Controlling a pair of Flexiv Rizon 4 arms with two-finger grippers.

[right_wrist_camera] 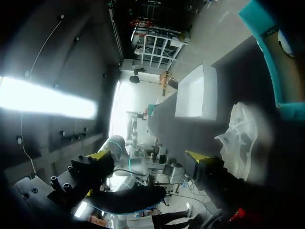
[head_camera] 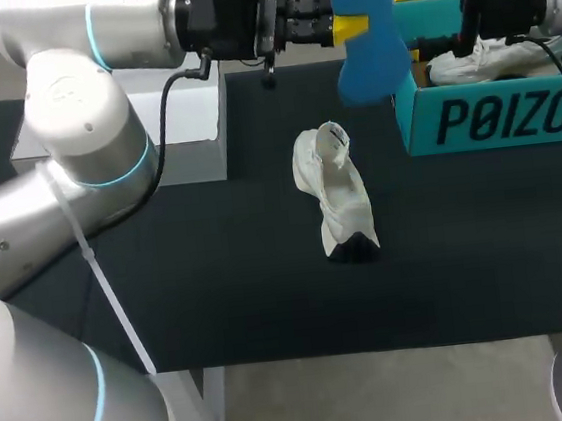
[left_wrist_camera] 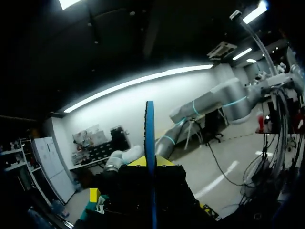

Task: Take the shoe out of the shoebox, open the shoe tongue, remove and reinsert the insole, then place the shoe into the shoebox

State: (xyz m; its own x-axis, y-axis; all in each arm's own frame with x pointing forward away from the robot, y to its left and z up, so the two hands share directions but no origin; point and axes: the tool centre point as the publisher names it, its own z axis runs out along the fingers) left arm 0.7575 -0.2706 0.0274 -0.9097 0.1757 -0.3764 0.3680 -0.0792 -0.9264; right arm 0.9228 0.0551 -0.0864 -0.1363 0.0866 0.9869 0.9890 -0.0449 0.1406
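Black matte bench (head_camera: 218, 277). Teal card shoebox (head_camera: 473, 120) stands open at its far right, with a second white shoe (head_camera: 491, 56) inside.

Task shoe (head_camera: 338, 199): white, soft upper slumped, sits mid-bench out of the box. Probably parked there so the insole can go back in.

Blue foam insole (head_camera: 370, 55), flat with rounded ends, is held up off the bench. Left tool (head_camera: 349, 27) is clamped on its faces. Right tool (right_wrist_camera: 147, 156) is spread wide at the insole, gripping nothing; possibly readying a handover.
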